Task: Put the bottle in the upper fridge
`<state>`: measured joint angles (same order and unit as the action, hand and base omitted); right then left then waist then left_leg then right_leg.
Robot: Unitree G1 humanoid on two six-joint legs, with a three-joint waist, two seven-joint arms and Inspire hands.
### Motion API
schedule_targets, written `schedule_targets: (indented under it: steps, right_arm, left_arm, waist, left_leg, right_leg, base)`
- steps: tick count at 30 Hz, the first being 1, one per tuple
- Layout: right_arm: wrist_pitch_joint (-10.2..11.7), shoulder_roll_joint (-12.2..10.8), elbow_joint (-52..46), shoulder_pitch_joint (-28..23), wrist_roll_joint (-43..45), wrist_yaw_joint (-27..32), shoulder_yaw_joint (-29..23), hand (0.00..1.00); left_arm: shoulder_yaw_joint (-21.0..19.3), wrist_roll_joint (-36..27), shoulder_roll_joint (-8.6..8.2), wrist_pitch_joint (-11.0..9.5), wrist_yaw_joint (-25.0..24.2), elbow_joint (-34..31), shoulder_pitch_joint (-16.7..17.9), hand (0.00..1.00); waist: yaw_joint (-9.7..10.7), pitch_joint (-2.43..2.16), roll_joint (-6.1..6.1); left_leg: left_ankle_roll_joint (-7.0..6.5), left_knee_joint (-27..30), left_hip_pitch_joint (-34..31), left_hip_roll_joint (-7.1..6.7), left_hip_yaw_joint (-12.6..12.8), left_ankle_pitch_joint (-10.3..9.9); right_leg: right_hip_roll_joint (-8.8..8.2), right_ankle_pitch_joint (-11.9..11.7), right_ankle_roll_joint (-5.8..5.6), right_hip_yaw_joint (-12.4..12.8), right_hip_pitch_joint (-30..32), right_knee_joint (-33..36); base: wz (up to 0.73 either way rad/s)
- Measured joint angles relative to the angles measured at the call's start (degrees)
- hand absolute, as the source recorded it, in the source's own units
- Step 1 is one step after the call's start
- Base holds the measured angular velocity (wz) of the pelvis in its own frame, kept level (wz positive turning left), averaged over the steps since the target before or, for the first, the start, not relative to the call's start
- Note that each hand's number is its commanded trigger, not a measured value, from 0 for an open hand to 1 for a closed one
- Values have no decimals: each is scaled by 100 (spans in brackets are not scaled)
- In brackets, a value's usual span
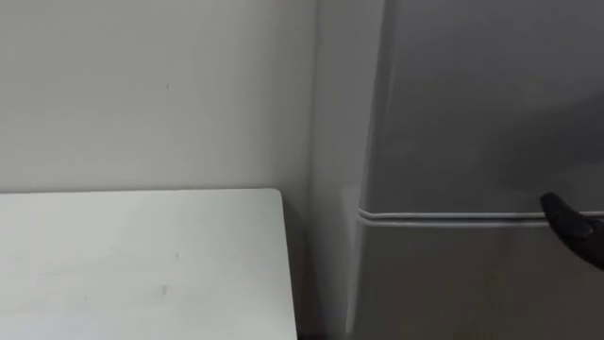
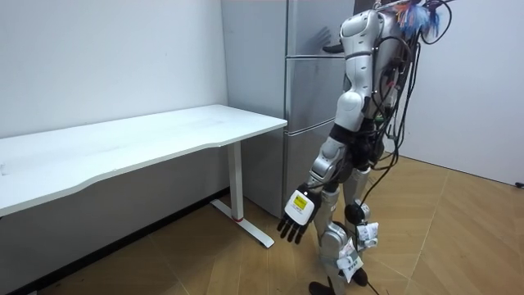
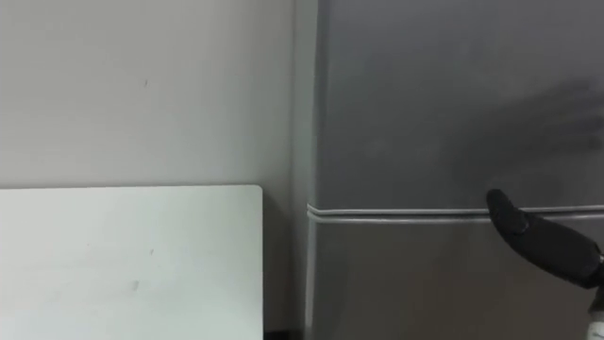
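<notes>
Right hand (image 3: 543, 244) is up at the fridge (image 3: 425, 104), one dark finger (image 3: 505, 215) stretched out with its tip at the seam (image 3: 396, 214) between the upper and lower doors. Both doors are closed. Whether the rest of that hand is spread or curled, can't tell. Left hand (image 2: 295, 220) hangs low beside the thigh, fingers loose and pointing at the wooden floor (image 2: 205, 262), holding nothing. Robot stands upright facing the fridge, with the white table (image 1: 142, 255) just to its left against the pale wall (image 1: 142, 85). Where the bottle is, can't tell.
</notes>
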<state>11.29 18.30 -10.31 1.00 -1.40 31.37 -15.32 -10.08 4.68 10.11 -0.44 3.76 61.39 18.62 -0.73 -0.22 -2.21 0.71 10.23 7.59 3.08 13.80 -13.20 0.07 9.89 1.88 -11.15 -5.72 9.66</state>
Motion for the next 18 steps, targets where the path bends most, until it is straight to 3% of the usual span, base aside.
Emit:
schedule_targets:
  steps: [3,8,13,18]
  right_arm:
    - [3,4,9,-30,-103,70,-245,0]
    - [-21,13,74,-371,-510,336,-568,0]
    - [-99,13,179,-704,-544,488,-682,0]
    - [-141,-16,938,-820,-673,572,-675,0]
  left_arm:
    - [-111,-12,2,-45,84,-8,-1,0]
    - [-150,-18,5,-45,118,-84,-7,0]
    - [-156,-13,5,-43,199,-103,-7,0]
    - [-152,-19,0,-35,317,-115,-9,0]
  waist:
    - [72,26,-51]
    - [204,14,-133]
    - [250,9,-106]
    - [271,8,-66]
  left_leg:
    - [0,10,-2,-3,-20,0]
    - [0,11,-12,-16,-53,0]
    - [0,11,-11,-21,-50,0]
    - [-1,11,9,-19,-17,-1]
  right_leg:
    - [0,4,-3,-3,22,-21]
    - [-6,6,-6,-38,-23,-100]
    - [-6,8,-10,-16,-2,-101]
    - [-2,7,-9,12,10,-85]
  base:
    - [0]
    - [4]
    - [0]
    - [-3]
